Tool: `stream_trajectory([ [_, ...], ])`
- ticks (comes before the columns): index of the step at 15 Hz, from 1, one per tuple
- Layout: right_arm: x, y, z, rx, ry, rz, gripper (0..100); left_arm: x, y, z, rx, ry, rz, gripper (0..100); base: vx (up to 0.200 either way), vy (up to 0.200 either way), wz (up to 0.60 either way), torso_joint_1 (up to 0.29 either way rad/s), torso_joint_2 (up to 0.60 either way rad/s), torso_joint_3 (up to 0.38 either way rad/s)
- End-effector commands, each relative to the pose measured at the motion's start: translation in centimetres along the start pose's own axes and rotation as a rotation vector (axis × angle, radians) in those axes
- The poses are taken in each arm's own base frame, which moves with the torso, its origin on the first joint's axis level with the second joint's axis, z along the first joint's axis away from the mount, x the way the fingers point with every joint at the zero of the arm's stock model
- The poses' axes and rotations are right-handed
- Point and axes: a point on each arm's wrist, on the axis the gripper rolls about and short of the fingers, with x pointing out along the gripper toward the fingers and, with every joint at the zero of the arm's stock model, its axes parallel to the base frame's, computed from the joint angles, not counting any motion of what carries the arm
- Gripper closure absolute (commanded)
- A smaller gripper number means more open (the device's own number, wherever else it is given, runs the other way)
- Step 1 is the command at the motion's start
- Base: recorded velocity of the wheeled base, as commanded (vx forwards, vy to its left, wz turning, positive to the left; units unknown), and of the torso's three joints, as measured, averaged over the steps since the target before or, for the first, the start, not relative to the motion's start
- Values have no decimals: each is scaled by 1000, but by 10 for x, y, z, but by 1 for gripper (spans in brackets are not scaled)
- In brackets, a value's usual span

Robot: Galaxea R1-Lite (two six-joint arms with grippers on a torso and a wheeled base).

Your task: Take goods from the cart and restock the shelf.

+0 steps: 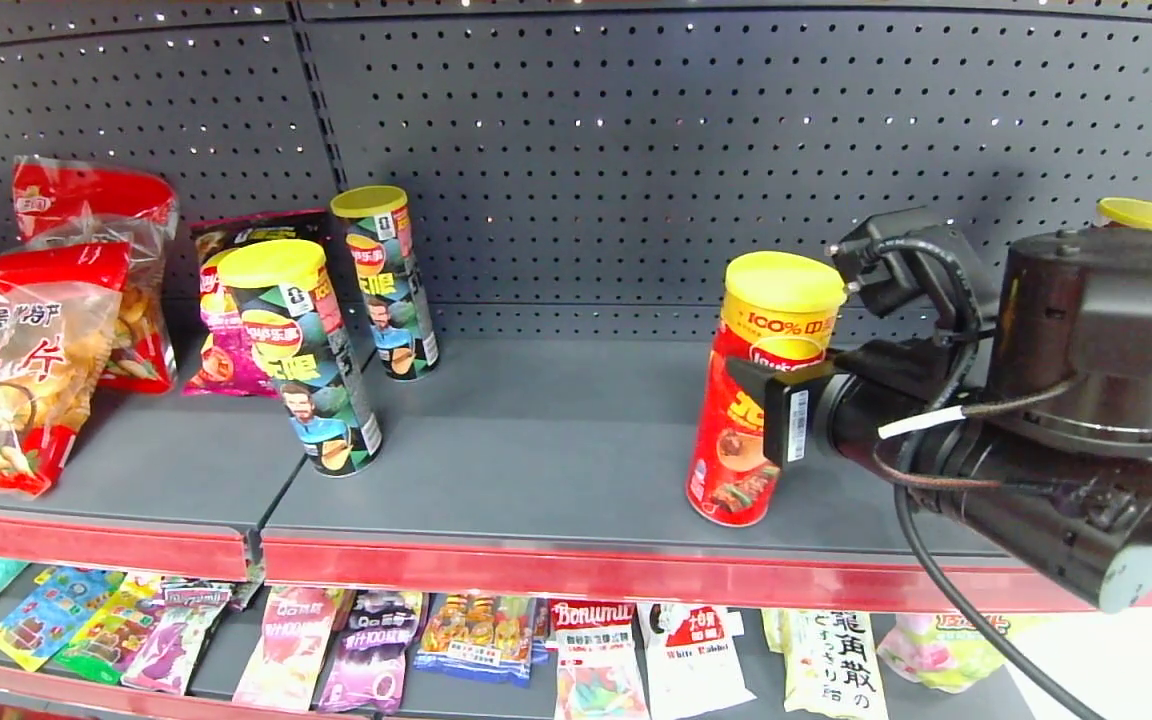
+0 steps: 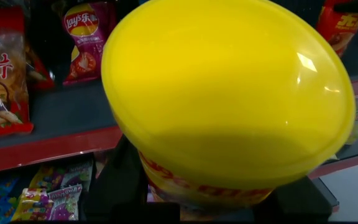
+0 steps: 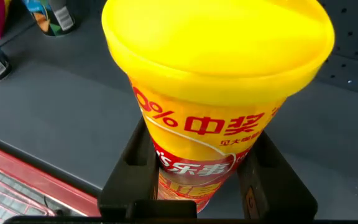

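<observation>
You have two dark chip cans (image 1: 306,360) standing near red snack bags (image 1: 26,370), with flat packets (image 1: 481,635) in a row below.

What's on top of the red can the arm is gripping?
A yellow lid caps the red can, held by the right gripper. The lid covers the opening, so the contents cannot be seen.

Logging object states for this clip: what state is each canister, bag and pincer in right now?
red canister: upright on the shelf, lid on, gripped.
right pincer: shut on red canister.
held canister: lid on, held in front of the shelf.
left pincer: shut on held canister.
front dark canister: upright, lid on, free.
rear dark canister: upright, lid on, free.
red snack bag: standing on the shelf.
</observation>
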Motion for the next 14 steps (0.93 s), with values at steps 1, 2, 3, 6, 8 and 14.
stream_trajectory([
  [1,0,2,-4,-10,12,5,100,0,0,0,0,0,1,100,0,0,0,0,0,0],
  [2,-4,4,-5,-13,12,9,100,0,0,0,0,0,1,100,0,0,0,0,0,0],
  [3,-8,4,-8,-18,16,-5,100,0,0,0,0,-1,0,100,0,0,0,0,0,0],
  [6,-14,7,-13,-28,25,11,100,0,0,0,0,0,1,100,0,0,0,0,0,0],
  [8,-15,7,-10,-24,15,11,100,0,0,0,0,-1,0,100,0,0,0,0,0,0],
  [14,-17,11,-12,-39,19,29,100,0,0,0,0,-1,0,100,0,0,0,0,0,0],
])
